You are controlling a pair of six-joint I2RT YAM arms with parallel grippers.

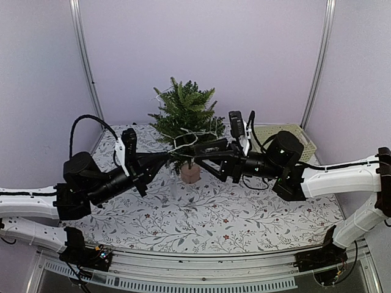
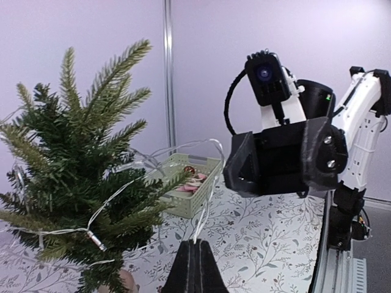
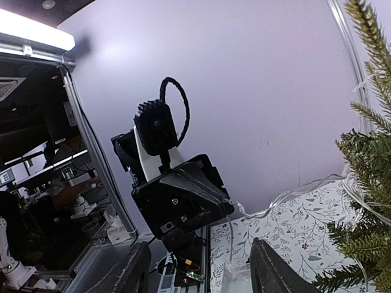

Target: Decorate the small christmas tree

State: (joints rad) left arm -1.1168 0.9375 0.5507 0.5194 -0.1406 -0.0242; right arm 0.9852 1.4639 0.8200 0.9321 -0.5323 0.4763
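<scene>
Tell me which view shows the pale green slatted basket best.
Left wrist view: the pale green slatted basket shows its side and contents. Top view: partly behind the right arm. Right wrist view: absent.

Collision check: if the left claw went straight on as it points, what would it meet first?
Probably the right claw, open and facing it slightly to one side; otherwise the basket beyond. Depth is unclear.

text: none legible | labels: none | brands: none | numbers: none | signs: none
</scene>
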